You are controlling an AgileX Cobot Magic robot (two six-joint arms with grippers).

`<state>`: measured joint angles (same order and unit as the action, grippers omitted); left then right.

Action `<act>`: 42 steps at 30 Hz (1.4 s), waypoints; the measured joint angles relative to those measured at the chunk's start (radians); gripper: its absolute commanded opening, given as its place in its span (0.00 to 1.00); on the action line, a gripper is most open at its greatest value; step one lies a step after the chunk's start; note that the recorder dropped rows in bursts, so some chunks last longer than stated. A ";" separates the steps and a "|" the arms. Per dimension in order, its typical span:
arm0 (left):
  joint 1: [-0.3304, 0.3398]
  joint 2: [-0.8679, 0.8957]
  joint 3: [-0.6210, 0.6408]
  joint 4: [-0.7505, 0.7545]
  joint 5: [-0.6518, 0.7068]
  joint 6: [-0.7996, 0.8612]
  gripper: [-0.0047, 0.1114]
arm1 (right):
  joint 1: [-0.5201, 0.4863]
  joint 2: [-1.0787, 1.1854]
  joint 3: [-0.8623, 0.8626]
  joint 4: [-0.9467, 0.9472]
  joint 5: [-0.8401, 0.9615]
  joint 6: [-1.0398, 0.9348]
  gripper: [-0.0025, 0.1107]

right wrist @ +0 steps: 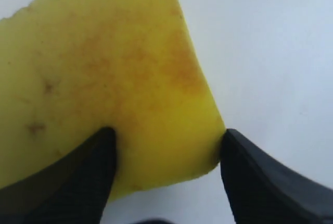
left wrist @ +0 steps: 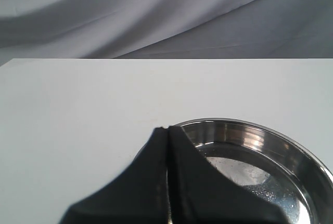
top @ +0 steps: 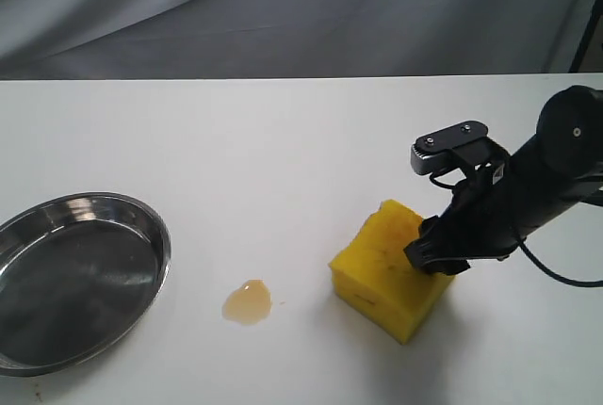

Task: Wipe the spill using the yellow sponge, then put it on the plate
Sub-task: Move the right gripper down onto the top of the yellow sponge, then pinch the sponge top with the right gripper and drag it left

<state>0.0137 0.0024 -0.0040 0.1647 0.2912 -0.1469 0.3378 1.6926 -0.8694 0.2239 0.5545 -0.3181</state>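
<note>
The yellow sponge [top: 386, 268] stands on the white table, right of centre, with brownish stains on its upper face [right wrist: 104, 67]. My right gripper [top: 433, 254] comes in from the right and is part open at the sponge's near right corner. In the right wrist view the two black fingers of the right gripper [right wrist: 165, 135] stand open on either side of the foam. The spill [top: 247, 301], a small amber puddle, lies left of the sponge and apart from it. The steel plate [top: 155, 235] sits at the front left. My left gripper [left wrist: 167, 129] is shut and holds nothing, hovering well above the table.
Grey cloth hangs behind the table's far edge. The left arm does not show in the exterior view. The black right arm [top: 556, 165] and its cable reach in from the right edge.
</note>
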 measured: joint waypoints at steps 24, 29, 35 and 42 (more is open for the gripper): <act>0.000 0.000 0.000 0.000 0.000 0.000 0.04 | 0.006 0.081 -0.010 0.026 -0.012 0.014 0.02; 0.000 0.000 0.000 0.000 0.000 0.000 0.04 | 0.006 0.085 -0.050 0.026 0.040 0.014 0.02; 0.000 0.000 0.000 0.000 0.000 0.000 0.04 | 0.006 0.092 -0.190 0.036 0.196 0.006 0.02; 0.000 0.000 0.000 0.000 0.000 0.000 0.04 | 0.006 0.092 -0.235 0.233 0.230 -0.142 0.02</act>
<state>0.0137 0.0024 -0.0040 0.1647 0.2912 -0.1469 0.3434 1.7846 -1.1047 0.4572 0.7849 -0.4601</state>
